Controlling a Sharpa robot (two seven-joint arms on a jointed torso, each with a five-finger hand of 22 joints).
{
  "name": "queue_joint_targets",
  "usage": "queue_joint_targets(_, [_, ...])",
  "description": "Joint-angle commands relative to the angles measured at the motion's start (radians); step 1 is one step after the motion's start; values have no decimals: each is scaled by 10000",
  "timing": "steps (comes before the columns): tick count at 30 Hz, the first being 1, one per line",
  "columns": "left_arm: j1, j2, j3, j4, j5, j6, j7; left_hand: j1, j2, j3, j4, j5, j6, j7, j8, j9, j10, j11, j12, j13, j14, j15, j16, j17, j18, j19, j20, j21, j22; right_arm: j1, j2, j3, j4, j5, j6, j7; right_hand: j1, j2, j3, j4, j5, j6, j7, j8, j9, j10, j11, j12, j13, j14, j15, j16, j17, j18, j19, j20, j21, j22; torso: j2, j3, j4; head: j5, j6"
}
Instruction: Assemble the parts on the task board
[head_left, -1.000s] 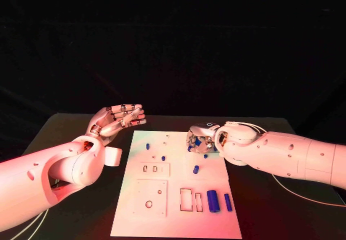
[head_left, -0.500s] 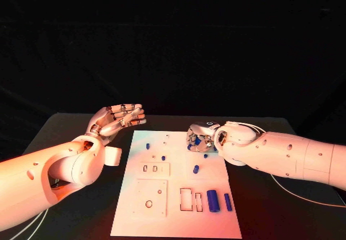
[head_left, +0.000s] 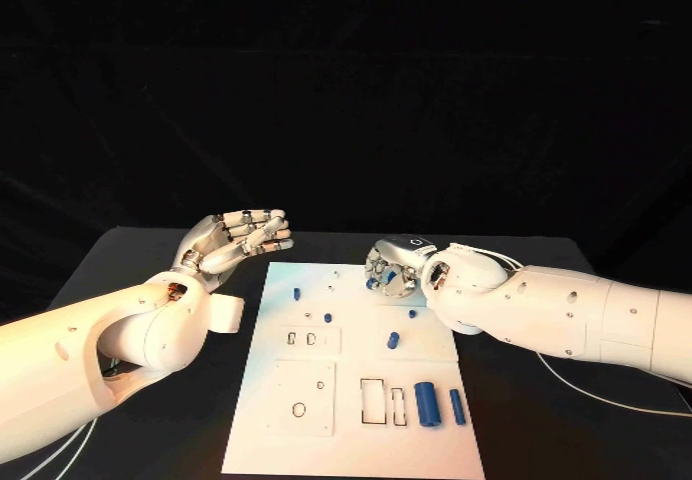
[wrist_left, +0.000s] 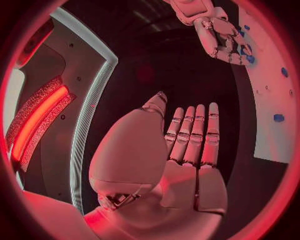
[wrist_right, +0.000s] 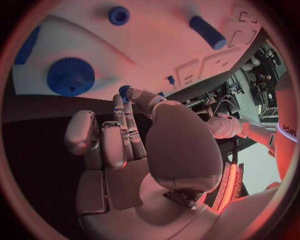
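Table first, black, with the white task board laid lengthwise down its middle; everything else I place from that board.

The left hand hangs above the table just off the board's far left corner, palm toward me, fingers loosely curled, holding nothing. In its own wrist view the same hand shows fingers straight and side by side, empty.

The right hand sits over the board's far right part, fingers bent down toward the surface. The right wrist view shows a small blue piece at the fingertips; it looks pinched there, though I can't be sure the grip is firm.

Just past those fingertips in that view lies a blue gear, round and toothed, flat on the board, and beyond it a small blue round part. So the right hand is far the nearer of the two to the work; the left is well apart from any part.

Along the board's near right edge two blue cylinders lie side by side, a thick one and a thin one, long axes running with the board's length. A short blue peg lies mid-board, and another near the far left.
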Motion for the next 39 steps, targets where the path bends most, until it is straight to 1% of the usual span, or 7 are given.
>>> queue_joint_targets(1, [17,16,11,10,35,185,51,86,-10,59,8,-48,48,328,-9,-8,37,11,-65,-4,-83,12,-68,9,112,28,47,39,-13,13,195,7,-97,-169,-718,-222,-2,90,62,5,30,32,9,54,6,87,12,26,17,332,-84,53,0,-194,-22,-72,67,8,3,-3,6,10,19])
queue_joint_targets(5, [18,30,11,5,35,201,54,86,-10,59,8,-48,48,328,-9,-8,37,11,-65,-4,-83,12,-68,9,112,28,47,39,-13,20,543,18,-397,-184,-994,-254,-22,87,64,11,35,25,10,62,17,87,13,24,19,330,-82,51,-11,-192,-29,-71,62,2,17,-5,28,15,24])
queue_joint_targets(14, [47,72,11,2,35,217,54,98,-10,69,4,-48,50,327,-9,-9,44,10,-69,-3,-84,12,-74,15,113,26,47,38,-17,28,1221,33,-1039,-137,-1036,-137,-31,72,68,4,41,14,10,67,28,84,13,19,21,339,-81,77,40,-196,-20,-71,76,24,38,-24,72,35,2])
queue_joint_targets(26, [111,131,12,12,20,218,32,106,-13,76,1,-49,51,330,-9,-9,47,10,-73,-3,-83,12,-79,21,113,24,48,37,-19,-3,1824,35,-1744,-71,-804,-53,-125,46,72,28,56,-33,17,87,72,70,26,0,27,340,-71,90,41,-187,-53,-64,51,-9,96,-85,197,3,-7])
queue_joint_targets(29, [124,140,12,8,18,220,30,107,-17,77,0,-50,49,336,-11,-10,45,13,-77,-3,-85,12,-82,23,113,22,48,36,-21,-19,1920,35,-1828,-57,-752,-35,-142,37,71,32,54,-45,18,90,80,66,27,-5,28,342,-70,98,51,-185,-59,-62,46,-15,103,-81,188,19,-10])
queue_joint_targets(32, [136,155,12,3,16,226,28,108,-17,78,0,-50,49,337,-11,-10,44,13,-78,-4,-85,13,-83,24,112,22,48,36,-22,-38,2019,35,-1929,-47,-672,-24,-158,29,70,35,52,-57,19,92,87,61,29,-9,28,344,-68,105,64,-185,-63,-61,45,-16,112,-85,205,13,-15])
queue_joint_targets(39, [156,170,12,0,15,242,15,108,-17,78,0,-50,49,337,-11,-10,44,13,-78,-4,-85,13,-83,24,112,22,48,36,-22,-89,2118,34,-2099,-67,-516,-109,-187,24,70,46,48,-73,21,96,100,58,32,-14,31,341,-65,102,48,-180,-77,-58,31,-33,118,-83,193,46,-80])
